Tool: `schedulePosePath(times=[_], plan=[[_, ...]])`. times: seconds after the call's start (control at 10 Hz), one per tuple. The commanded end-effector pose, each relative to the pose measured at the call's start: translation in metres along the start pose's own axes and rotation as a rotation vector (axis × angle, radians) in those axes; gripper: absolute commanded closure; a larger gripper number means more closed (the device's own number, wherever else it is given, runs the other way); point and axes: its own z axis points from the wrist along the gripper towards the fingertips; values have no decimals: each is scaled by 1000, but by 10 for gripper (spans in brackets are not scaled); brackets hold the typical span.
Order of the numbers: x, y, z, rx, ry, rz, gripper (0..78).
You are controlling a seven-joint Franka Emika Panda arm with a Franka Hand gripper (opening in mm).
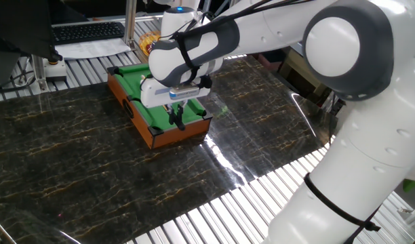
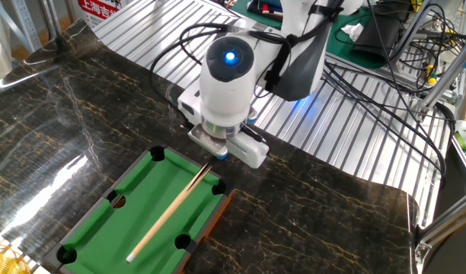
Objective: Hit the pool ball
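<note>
A small pool table with green felt [image 1: 150, 102] and a wooden frame stands on the dark marble tabletop; it also shows in the other fixed view [image 2: 96, 228]. My gripper [image 1: 175, 116] points down over the table's near end, shut on the butt end of a wooden cue stick [image 2: 172, 209]. The cue lies slanted across the felt, its free end near a side pocket. In the other fixed view the gripper [image 2: 215, 156] is mostly hidden under the wrist. The tiny orange pool ball does not show in either view.
A yellow mesh object [image 1: 146, 42] lies behind the pool table, and it also shows at the other fixed view's bottom-left corner [image 2: 1, 259]. A keyboard [image 1: 85, 30] sits at the back. Cables [image 2: 385, 99] and ribbed metal panels border the marble top.
</note>
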Motion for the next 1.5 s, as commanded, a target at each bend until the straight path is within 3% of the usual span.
schedulePosePath(times=[0.1,0.4,0.8,1.5], plan=[[-13,-12,8,-11,-9,-15,755],[-16,-13,13,-23,-12,-27,755],[-18,-12,15,-19,-25,-28,755],[-24,-16,26,-11,-19,-38,755]])
